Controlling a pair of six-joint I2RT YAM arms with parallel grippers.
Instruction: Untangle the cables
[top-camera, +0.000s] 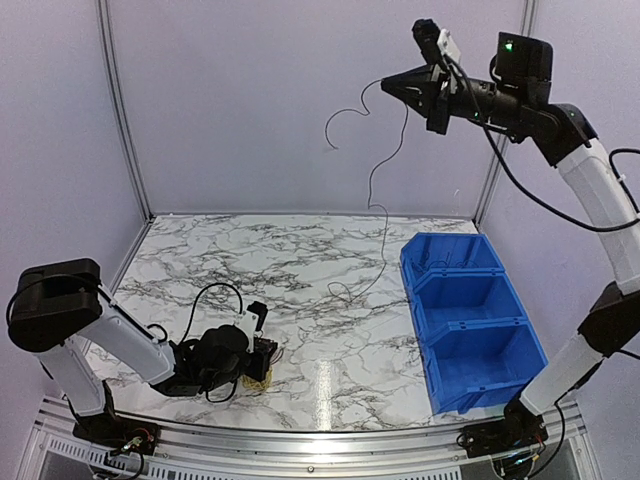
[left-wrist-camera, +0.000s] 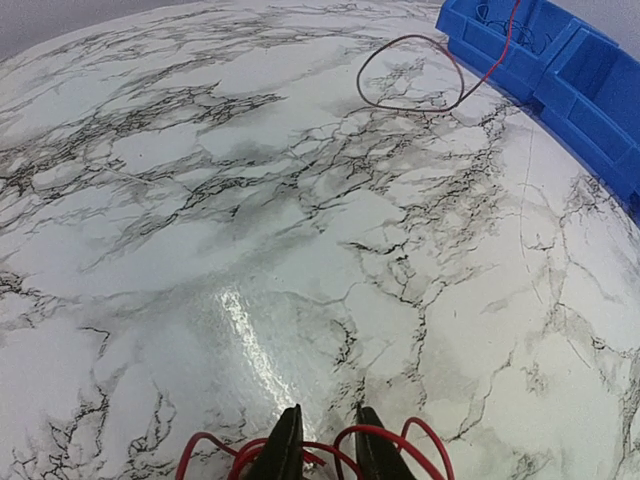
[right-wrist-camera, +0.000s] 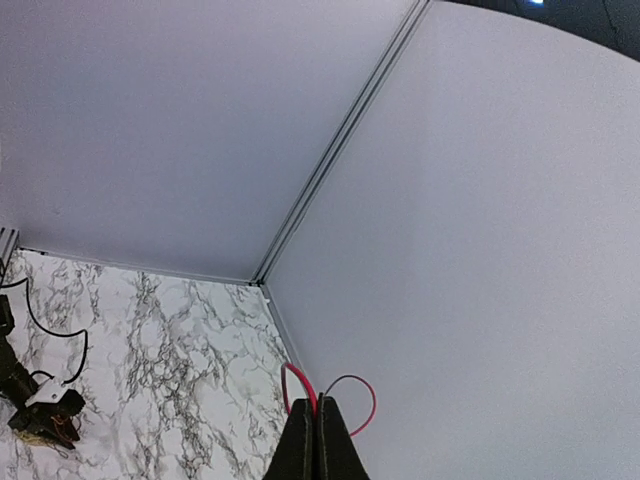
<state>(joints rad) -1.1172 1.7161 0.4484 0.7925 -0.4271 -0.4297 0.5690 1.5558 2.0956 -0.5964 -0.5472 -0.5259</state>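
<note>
Overhead: my right gripper (top-camera: 388, 85), upper right, pinches one red cable (right-wrist-camera: 297, 378); my left gripper (left-wrist-camera: 322, 445), lower left, nips the cable bundle (left-wrist-camera: 205, 446).

White arms (top-camera: 125, 340) — black joints (top-camera: 55, 300) (looped wiring (top-camera: 215, 285))

The marbled desk (top-camera: 300, 250) is carrying a blue bin (top-camera: 470, 320) along its right side. A cable bundle (top-camera: 257, 381) is lying near its front left; a single cable (left-wrist-camera: 360, 75) is lying looped near the bin.
</note>
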